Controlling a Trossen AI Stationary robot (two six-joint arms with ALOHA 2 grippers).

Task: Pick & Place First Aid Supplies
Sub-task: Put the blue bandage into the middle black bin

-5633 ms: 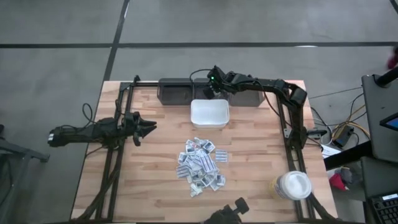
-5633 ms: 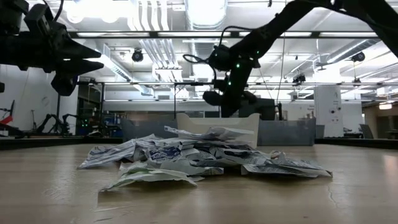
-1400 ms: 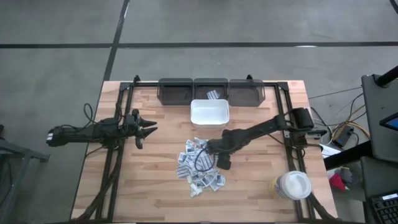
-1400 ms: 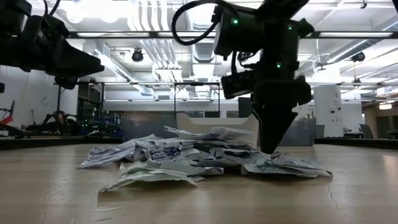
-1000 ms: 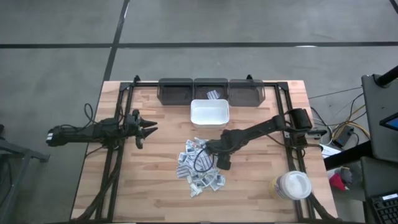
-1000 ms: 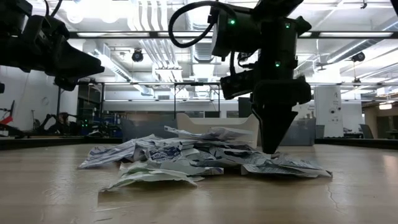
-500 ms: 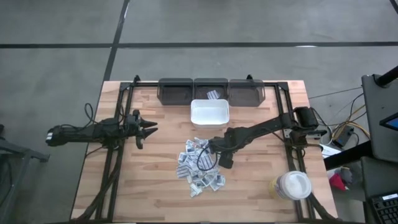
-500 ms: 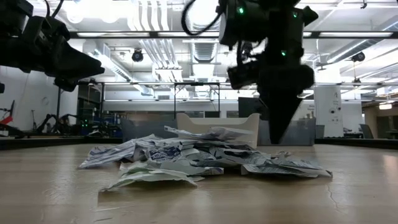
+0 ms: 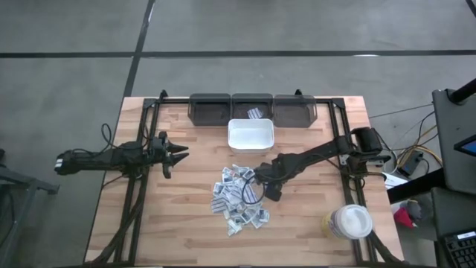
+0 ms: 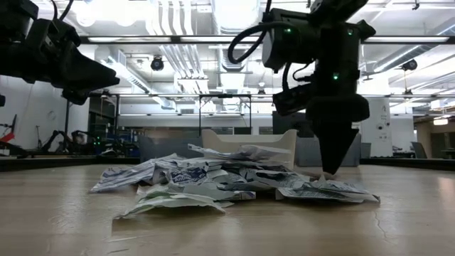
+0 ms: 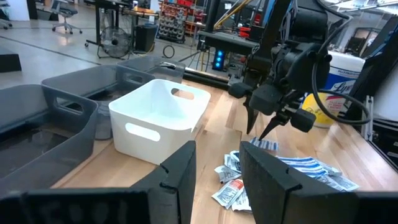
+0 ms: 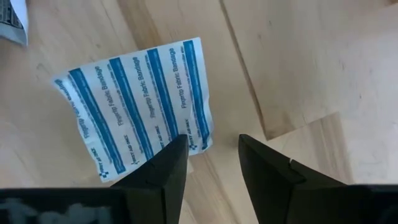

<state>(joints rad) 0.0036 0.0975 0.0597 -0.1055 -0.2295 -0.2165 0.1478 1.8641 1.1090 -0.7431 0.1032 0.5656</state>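
The first aid supplies (image 9: 236,199) lie in a loose pile of small white and blue-printed sachets at the table's middle. One blue-striped sachet (image 12: 140,106) lies flat on the wood at the pile's right edge. My right gripper (image 9: 262,180) points down over this sachet, open, its fingertips (image 12: 177,146) just above the sachet's corner and the bare wood beside it. In the low view its tips (image 10: 333,171) hover just over the sachets. My left gripper (image 9: 175,152) waits open, level, over the table's left side, holding nothing.
A white bin (image 9: 251,136) stands just beyond the pile. Three grey bins (image 9: 210,109) line the far edge, the middle one (image 9: 253,112) holding a sachet. A white round tub (image 9: 349,221) sits at the near right corner. Bare wood lies either side of the pile.
My right gripper has come down toward the table's near side, from over the far bins to the pile's right margin, rolling its wrist somewhat on the way. It has opened. The pile has not moved.
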